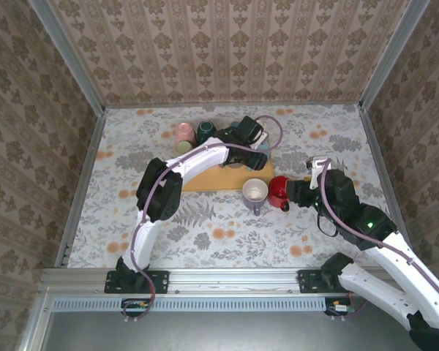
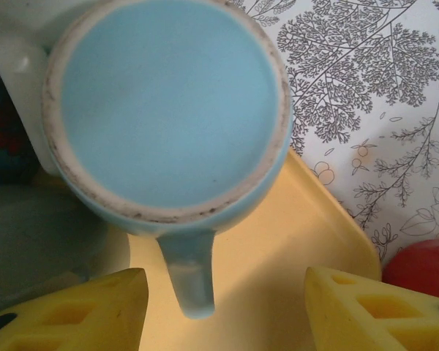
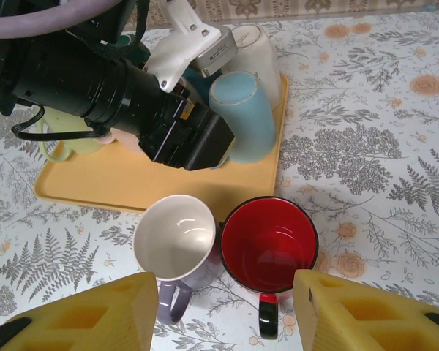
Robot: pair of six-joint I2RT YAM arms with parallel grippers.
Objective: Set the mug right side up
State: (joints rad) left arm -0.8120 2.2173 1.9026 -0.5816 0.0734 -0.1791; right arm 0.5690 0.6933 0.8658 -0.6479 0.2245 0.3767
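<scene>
A light blue mug [image 2: 168,102] stands upside down on the yellow tray [image 2: 278,256], its base facing the left wrist camera and its handle [image 2: 190,270] pointing toward me. My left gripper [image 2: 227,292] is open just above it. The yellow fingers [image 2: 73,311] stand on either side of the handle with clear gaps, touching nothing. In the right wrist view the blue mug [image 3: 241,117] sits at the tray's right end under the left arm's black wrist [image 3: 183,131]. My right gripper [image 3: 223,307] is open and empty, hovering over a red mug [image 3: 269,241].
An upright red mug [image 1: 279,191] and a purple mug with a white inside [image 1: 254,193] stand on the table just in front of the tray [image 1: 205,179]. A white mug [image 3: 256,51] stands behind the blue one. Pink [image 1: 183,132], dark green [image 1: 205,131] and pale green [image 1: 183,147] mugs sit at the tray's far left.
</scene>
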